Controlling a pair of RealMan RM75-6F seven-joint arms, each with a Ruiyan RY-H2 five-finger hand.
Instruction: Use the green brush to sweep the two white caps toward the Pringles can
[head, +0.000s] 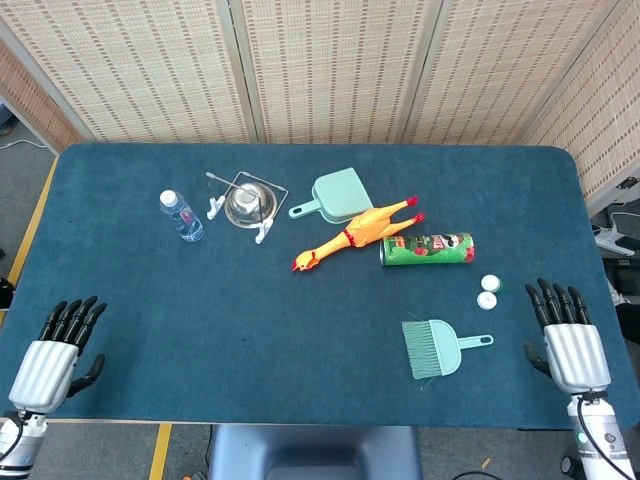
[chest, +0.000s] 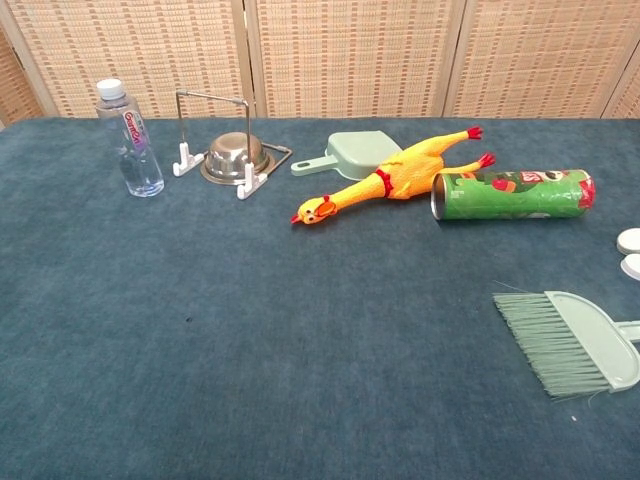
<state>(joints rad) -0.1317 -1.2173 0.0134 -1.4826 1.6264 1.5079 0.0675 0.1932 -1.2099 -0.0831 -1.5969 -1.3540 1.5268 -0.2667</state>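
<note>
The green brush (head: 437, 346) (chest: 572, 339) lies flat on the blue table, bristles pointing left, handle to the right, with nothing holding it. Two white caps (head: 489, 292) (chest: 630, 254) sit side by side just beyond its handle, below and right of the green Pringles can (head: 427, 248) (chest: 511, 194), which lies on its side. My right hand (head: 569, 339) hovers open at the table's front right corner, well right of the brush. At the front left edge, my left hand (head: 50, 358) is open and holds nothing. Neither hand appears in the chest view.
A yellow rubber chicken (head: 352, 235) lies left of the can, beside a green dustpan (head: 338, 195). Further left stand a steel bowl in a wire rack (head: 246, 204) and a small water bottle (head: 180, 215).
</note>
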